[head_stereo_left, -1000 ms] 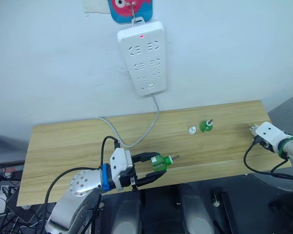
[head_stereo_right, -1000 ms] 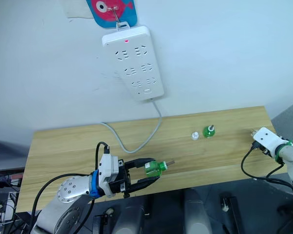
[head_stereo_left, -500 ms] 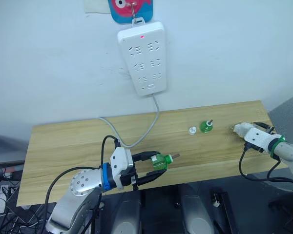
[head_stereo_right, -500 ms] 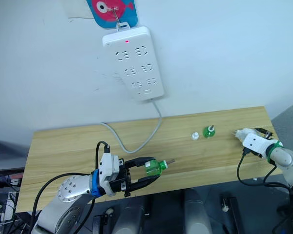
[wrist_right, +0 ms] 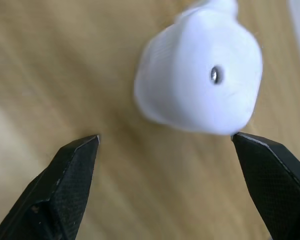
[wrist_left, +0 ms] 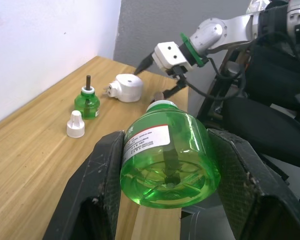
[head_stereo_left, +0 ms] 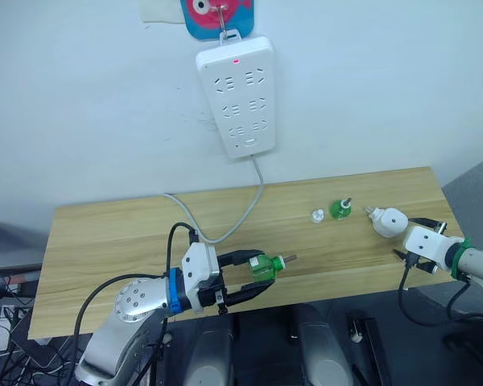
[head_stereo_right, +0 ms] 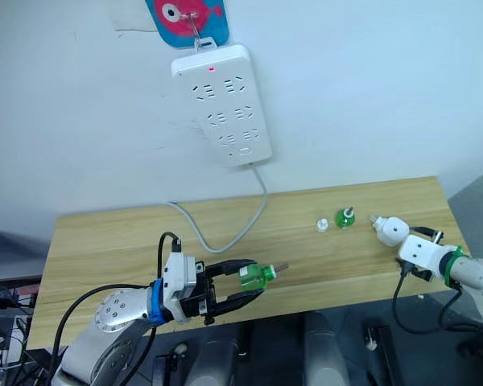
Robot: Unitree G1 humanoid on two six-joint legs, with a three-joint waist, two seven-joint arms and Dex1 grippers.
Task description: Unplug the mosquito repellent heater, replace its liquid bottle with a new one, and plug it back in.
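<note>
My left gripper point(head_stereo_left: 256, 276) is shut on a new green liquid bottle point(head_stereo_left: 262, 267), held on its side over the table's front edge, white neck and wick pointing right. In the left wrist view the bottle point(wrist_left: 167, 155) sits clamped between both black fingers point(wrist_left: 101, 175). The mosquito repellent heater point(head_stereo_left: 388, 221), white and rounded, lies unplugged on the table at the right. My right gripper point(head_stereo_left: 411, 239) is open just right of it, its fingers point(wrist_right: 72, 170) spread wide to either side of the heater point(wrist_right: 200, 85). An old green bottle point(head_stereo_left: 339, 208) stands upright beside a small white cap point(head_stereo_left: 317, 215).
A long white power strip point(head_stereo_left: 236, 95) hangs on the wall from a hook, red light on, all sockets free. Its grey cable point(head_stereo_left: 225, 229) loops down onto the wooden table point(head_stereo_left: 113, 241). The table's right edge lies close behind my right gripper.
My right gripper has carried the heater leftward from the table's far right end, set it down near the old bottle and opened. The left arm has stayed put.
</note>
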